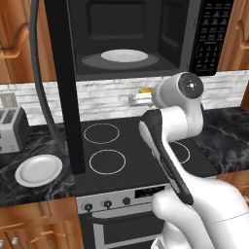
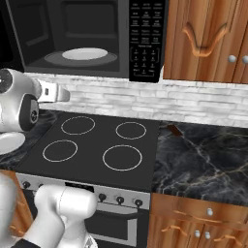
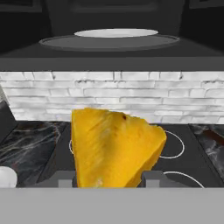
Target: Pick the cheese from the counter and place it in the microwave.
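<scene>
The cheese [image 3: 113,148], a yellow-orange wedge, sits between my gripper's [image 3: 109,179] two fingertips [image 3: 65,179], and the gripper is shut on it. In the left base view a sliver of the cheese [image 1: 144,90] shows at the gripper [image 1: 137,98], held in the air above the back of the stovetop, below the microwave [image 1: 121,39]. The microwave's door [image 1: 63,87] hangs open to the left. A white plate lies on its round turntable in the dark cavity. From the right, the gripper [image 2: 58,94] points toward the brick wall under the microwave [image 2: 72,34]. The counter [image 2: 203,155] lies to the right.
A black stovetop [image 1: 121,146] with ring burners lies beneath the arm. A silver toaster [image 1: 12,129] and a round white plate [image 1: 39,170] stand on the counter at the left. Wooden cabinets [image 2: 208,38] flank the microwave, whose button panel [image 2: 147,38] faces forward.
</scene>
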Controlling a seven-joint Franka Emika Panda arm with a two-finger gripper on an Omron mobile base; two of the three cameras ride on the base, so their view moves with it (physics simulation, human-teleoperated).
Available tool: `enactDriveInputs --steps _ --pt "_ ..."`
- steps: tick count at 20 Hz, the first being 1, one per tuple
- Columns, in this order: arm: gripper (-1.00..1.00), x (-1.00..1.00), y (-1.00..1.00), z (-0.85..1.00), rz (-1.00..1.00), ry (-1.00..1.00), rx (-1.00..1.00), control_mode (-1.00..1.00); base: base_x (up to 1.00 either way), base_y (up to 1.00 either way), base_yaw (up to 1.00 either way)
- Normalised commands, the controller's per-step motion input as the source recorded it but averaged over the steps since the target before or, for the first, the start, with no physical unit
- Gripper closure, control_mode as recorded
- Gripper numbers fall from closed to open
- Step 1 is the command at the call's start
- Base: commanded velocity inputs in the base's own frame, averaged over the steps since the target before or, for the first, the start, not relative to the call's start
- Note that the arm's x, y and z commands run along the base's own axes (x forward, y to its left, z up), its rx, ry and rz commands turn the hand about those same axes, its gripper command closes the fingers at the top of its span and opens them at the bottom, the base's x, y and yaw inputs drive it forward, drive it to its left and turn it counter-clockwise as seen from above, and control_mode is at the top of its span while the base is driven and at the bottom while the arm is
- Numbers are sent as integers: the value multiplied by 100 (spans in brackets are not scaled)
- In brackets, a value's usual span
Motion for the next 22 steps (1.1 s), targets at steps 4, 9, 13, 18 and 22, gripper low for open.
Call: enactDriveInputs --steps 4,9,13,18,22 --pt "100 10 10 41 -22 -23 -19 -100 0 0 0" --pt "100 16 -5 78 -18 -13 -5 -100 0 0 0" --pt "100 20 -24 71 -9 0 6 -100 0 0 0" --pt "100 55 -19 40 0 4 14 -100 0 0 0" --pt "100 52 0 -32 0 7 7 -100 0 0 0"
